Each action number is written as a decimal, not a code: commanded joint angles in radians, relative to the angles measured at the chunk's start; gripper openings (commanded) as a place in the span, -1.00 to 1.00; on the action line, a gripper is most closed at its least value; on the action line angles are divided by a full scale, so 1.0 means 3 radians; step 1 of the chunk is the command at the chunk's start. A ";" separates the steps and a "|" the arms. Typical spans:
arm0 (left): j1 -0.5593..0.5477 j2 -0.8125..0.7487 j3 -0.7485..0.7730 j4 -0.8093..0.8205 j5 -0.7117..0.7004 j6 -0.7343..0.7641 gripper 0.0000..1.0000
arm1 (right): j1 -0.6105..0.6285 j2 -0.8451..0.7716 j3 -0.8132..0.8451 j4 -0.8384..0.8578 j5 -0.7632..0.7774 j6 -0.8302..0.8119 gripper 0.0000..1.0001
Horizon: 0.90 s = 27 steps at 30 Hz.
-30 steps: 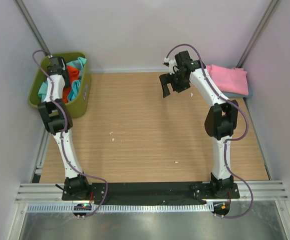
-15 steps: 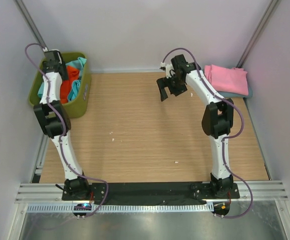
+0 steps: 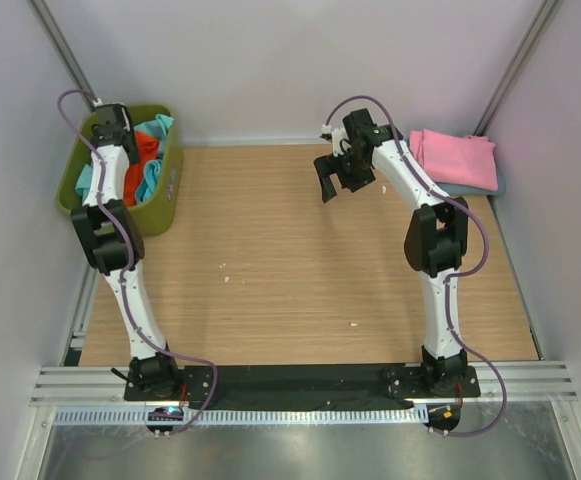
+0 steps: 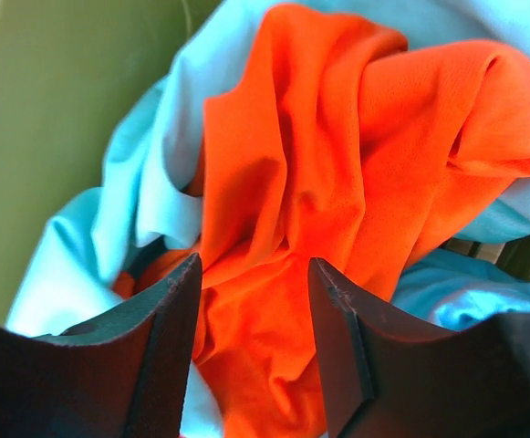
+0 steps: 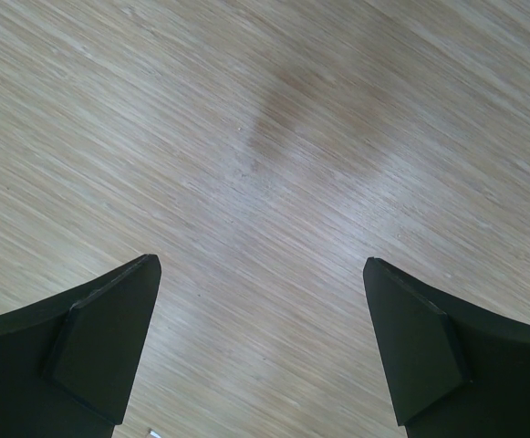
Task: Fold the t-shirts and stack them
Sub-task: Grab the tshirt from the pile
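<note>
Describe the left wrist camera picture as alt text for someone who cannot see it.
A crumpled bright orange t-shirt fills the view, bunched among pale teal shirts inside an olive-green bin. At the bottom edge the left gripper has its two dark fingers apart, with orange cloth showing between them.

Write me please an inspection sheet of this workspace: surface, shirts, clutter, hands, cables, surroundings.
Surface: wooden table, no shirt spread in its middle.
Job's things: orange shirt and teal shirts crumpled in the green bin; pink shirt folded at the far right corner, with an edge of grey-blue cloth under it.
Clutter: small white specks on the table.
Hands: left hand in the bin, jaws apart, orange cloth in the gap; right hand open above bare wood.
Cables: purple cable along each arm.
Surroundings: pale walls; metal rail at the near edge.
</note>
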 commanded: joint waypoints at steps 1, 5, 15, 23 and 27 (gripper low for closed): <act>-0.0020 0.0085 0.0070 0.0067 0.0001 -0.0053 0.02 | -0.0003 -0.0121 0.0051 0.0044 -0.0010 -0.0038 0.99; -0.0020 0.0115 0.0075 0.0072 -0.0009 -0.0058 -0.01 | 0.0003 -0.0136 0.0011 0.0049 0.0021 -0.0048 0.99; -0.0009 0.0126 0.0070 0.0047 0.0098 -0.0047 -0.85 | 0.0033 -0.0060 0.0087 0.0069 0.0036 -0.0027 0.99; -0.0009 -0.0165 0.0100 0.0016 0.0348 -0.0063 -1.00 | 0.0069 -0.0054 0.0189 0.0146 0.0377 -0.0017 0.99; -0.0055 -0.0457 0.0136 0.0001 0.0568 -0.0175 -1.00 | 0.0074 -0.0065 0.0353 0.0289 0.0848 0.0018 0.99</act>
